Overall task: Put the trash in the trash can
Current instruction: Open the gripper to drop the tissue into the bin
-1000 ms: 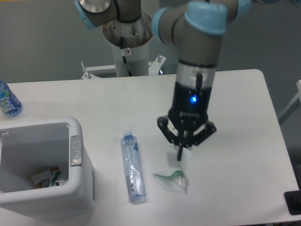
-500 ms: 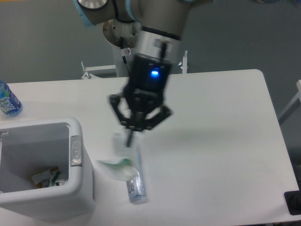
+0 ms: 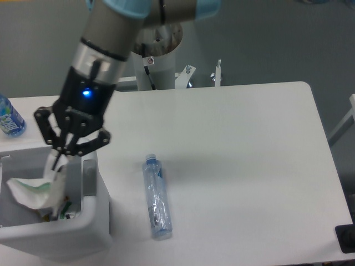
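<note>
Item: claw [image 3: 62, 156], left of frame, poised over the trash can [image 3: 89, 233]; fingers pinched on the top edge of the white packet [image 3: 33, 191], which hangs inside the bin's mouth, not yet released.

Item: clear bottle [image 3: 156, 197], blue label, lying lengthwise on the tabletop [image 3: 249, 166], lower centre, well apart from the claw.

Item: scraps in the bin's bottom, too small to identify.

Status, judged: packet nearly deposited; bottle remains.

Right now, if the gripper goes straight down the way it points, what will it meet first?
The gripper holds a white wrapper over the trash can. Straight down, it would probably meet the litter inside the can first; depth is unclear.
</note>
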